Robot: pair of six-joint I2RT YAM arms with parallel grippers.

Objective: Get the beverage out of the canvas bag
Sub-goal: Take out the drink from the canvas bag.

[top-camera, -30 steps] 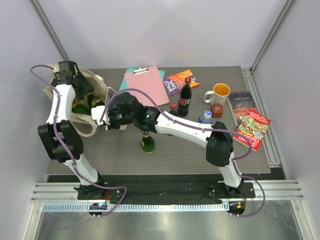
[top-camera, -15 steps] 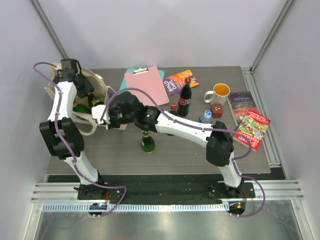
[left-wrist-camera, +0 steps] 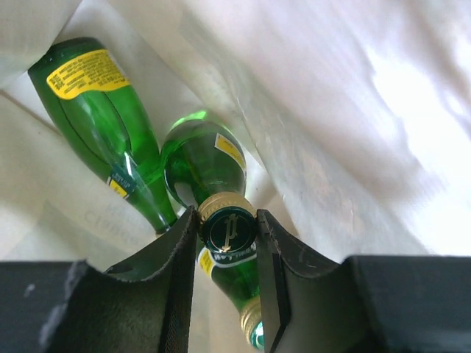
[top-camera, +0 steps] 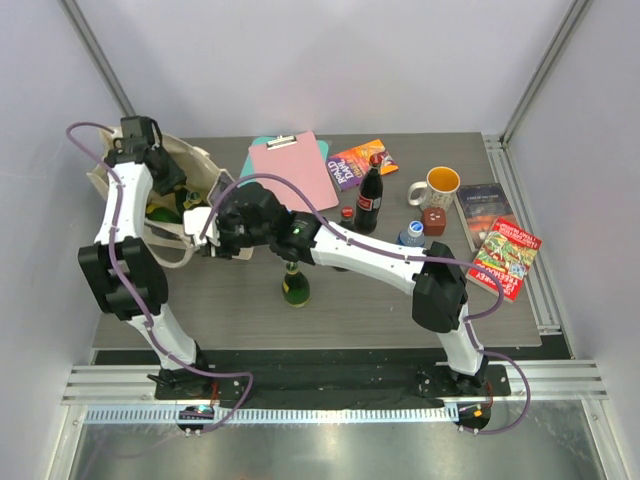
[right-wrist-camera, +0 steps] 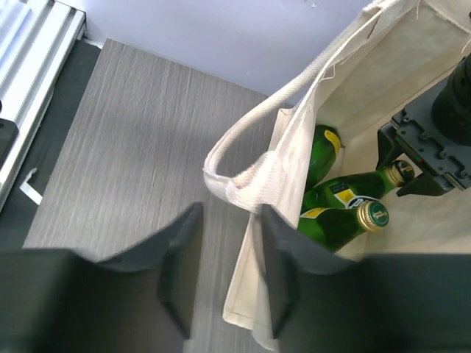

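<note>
Left gripper (left-wrist-camera: 226,215) flanking cap (left-wrist-camera: 229,229) of green bottle (left-wrist-camera: 206,165), inside canvas bag (left-wrist-camera: 353,110)

Along the back of the table (top-camera: 400,310) a pink clipboard (top-camera: 292,170) lies flat, a bright paperback (top-camera: 357,163) just beside it. A cola bottle (top-camera: 369,200) stands upright nearby. Further right sit a mug (top-camera: 437,184), a dark book (top-camera: 482,213) and a red book (top-camera: 505,257).

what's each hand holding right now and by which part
Left hand pinches a green bottle by its cap, inside the canvas bag. Right hand is open around the bag's handle, gripping nothing.
</note>
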